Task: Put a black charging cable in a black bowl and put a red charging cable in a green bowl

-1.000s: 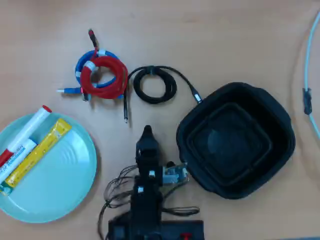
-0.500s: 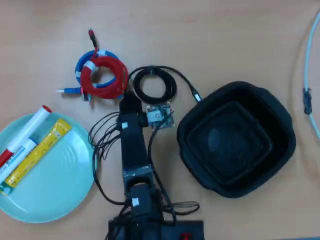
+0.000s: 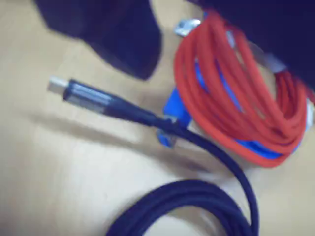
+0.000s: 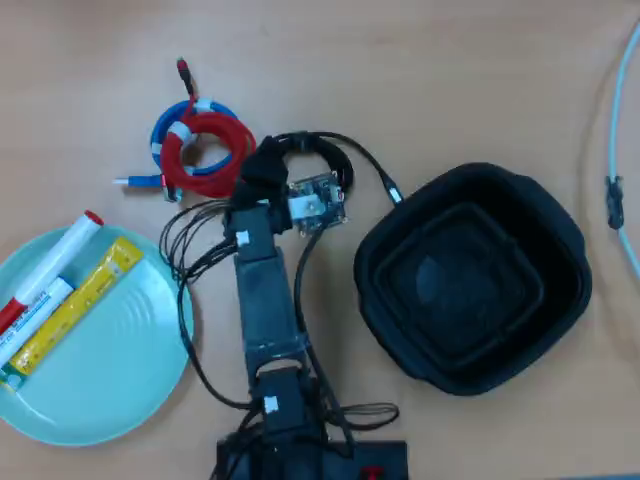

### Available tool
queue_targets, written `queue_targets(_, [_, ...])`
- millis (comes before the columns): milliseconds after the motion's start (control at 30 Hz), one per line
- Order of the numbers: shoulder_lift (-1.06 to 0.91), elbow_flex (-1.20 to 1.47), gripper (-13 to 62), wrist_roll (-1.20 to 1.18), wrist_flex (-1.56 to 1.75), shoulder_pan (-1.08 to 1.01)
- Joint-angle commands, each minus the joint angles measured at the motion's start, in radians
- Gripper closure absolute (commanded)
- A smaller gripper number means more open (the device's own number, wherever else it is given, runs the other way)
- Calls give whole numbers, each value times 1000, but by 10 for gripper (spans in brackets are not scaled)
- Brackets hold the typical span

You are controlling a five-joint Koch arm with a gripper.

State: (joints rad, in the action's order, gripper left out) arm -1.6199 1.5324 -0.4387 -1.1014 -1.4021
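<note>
The jaws are open, though the gripper [image 4: 262,163] shows overhead as 1 dark mass, and the wrist view gives only blurred dark shapes at its top edge.

Within the last second the arm has extended from a folded pose near its base, and its tip now overlaps the left edge of the black charging cable [image 4: 318,170]. The red charging cable [image 4: 205,152] lies just left of that coil, atop a blue cable [image 4: 166,128]. The black bowl [image 4: 470,278] sits right of the coil and is empty. The green bowl [image 4: 120,370] sits well to the lower left, holding markers.

Judgement: approach phase; neither cable delivered.

Black arm [image 4: 262,290], loose black wires [image 4: 190,255]
</note>
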Motion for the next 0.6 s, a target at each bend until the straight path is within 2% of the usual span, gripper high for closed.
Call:
queue_targets(0, [-18,-132,-77,-14,-83,6])
queue_targets(133, [6,-273,-77,-46,-239,-3])
queue_targets(367, [245,-557,-77,-55,-439,-9])
queue_targets(567, [291,-594,-77,-69,-514,-18])
